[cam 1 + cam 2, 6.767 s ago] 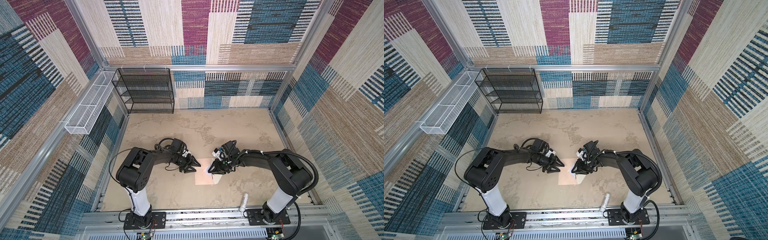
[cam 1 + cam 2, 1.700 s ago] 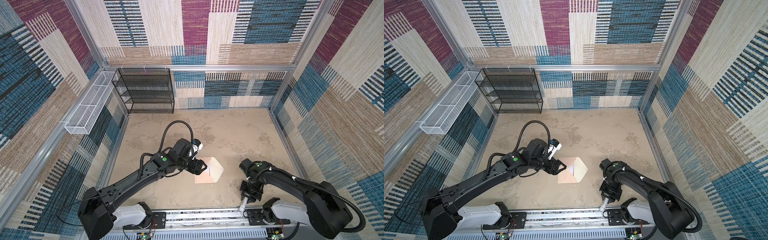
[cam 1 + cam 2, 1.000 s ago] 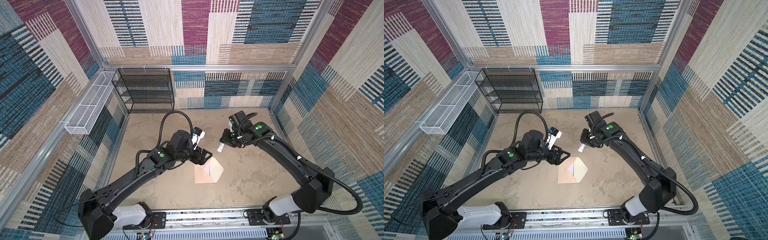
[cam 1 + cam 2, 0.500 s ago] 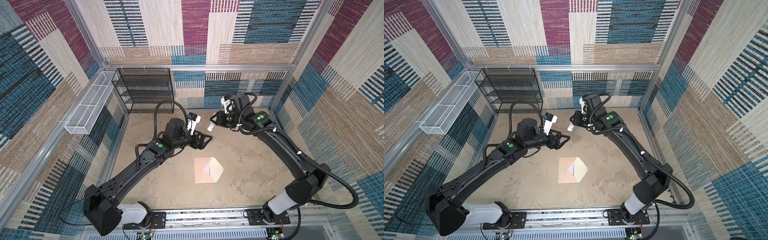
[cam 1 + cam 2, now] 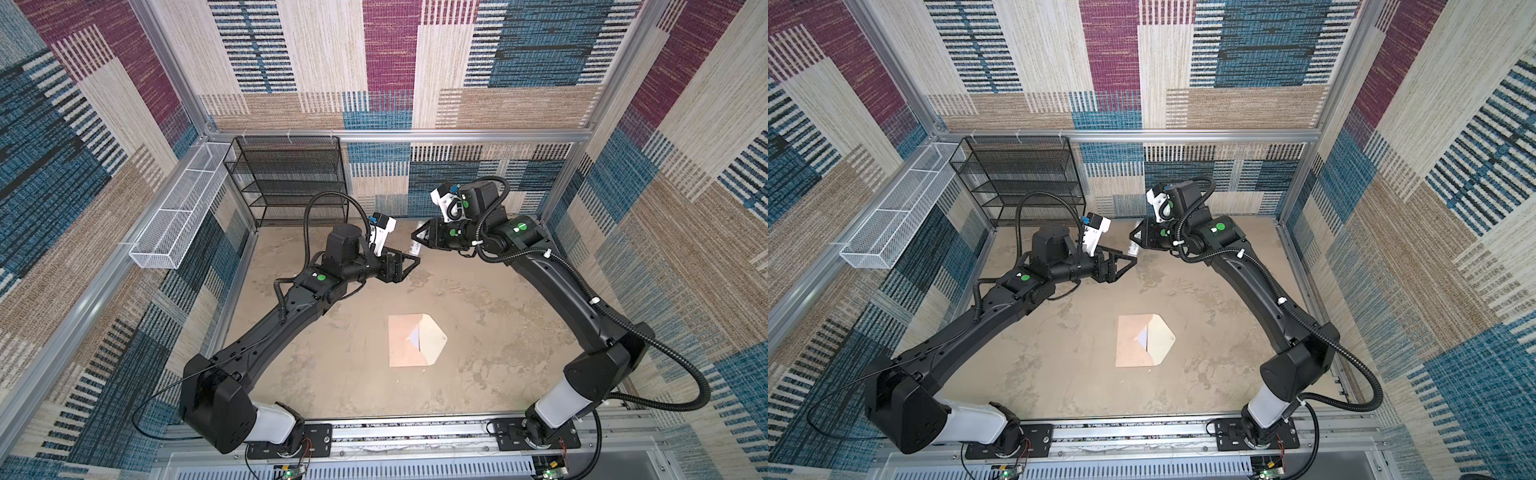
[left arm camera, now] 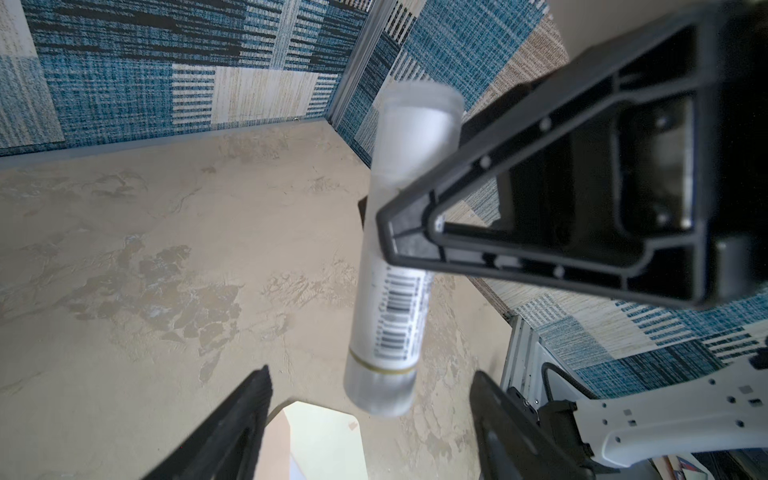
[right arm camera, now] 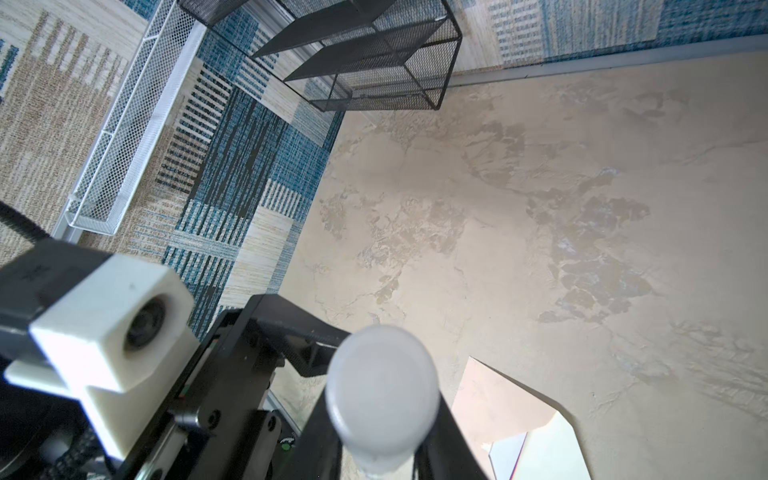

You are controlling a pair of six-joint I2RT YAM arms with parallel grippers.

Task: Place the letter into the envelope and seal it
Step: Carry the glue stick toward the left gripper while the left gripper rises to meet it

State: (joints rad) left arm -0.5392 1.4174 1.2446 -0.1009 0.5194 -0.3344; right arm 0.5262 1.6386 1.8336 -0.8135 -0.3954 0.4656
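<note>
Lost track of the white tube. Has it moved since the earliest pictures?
Yes: the white tube went from the front rail toward the black mesh shelf, held by the right end effector.

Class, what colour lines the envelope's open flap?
Cream; the envelope flap shows best in a top view.

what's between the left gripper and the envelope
Nothing. In both top views only bare tabletop lies between the open left gripper and the envelope.

- I see walls of patchwork carpet tiles in blue, maroon, beige and cream, framed by aluminium rails.
- Floor: mottled beige, stone-like.
- Black mesh shelf rack against my back wall.
- White wire basket hangs on the left wall.
</note>
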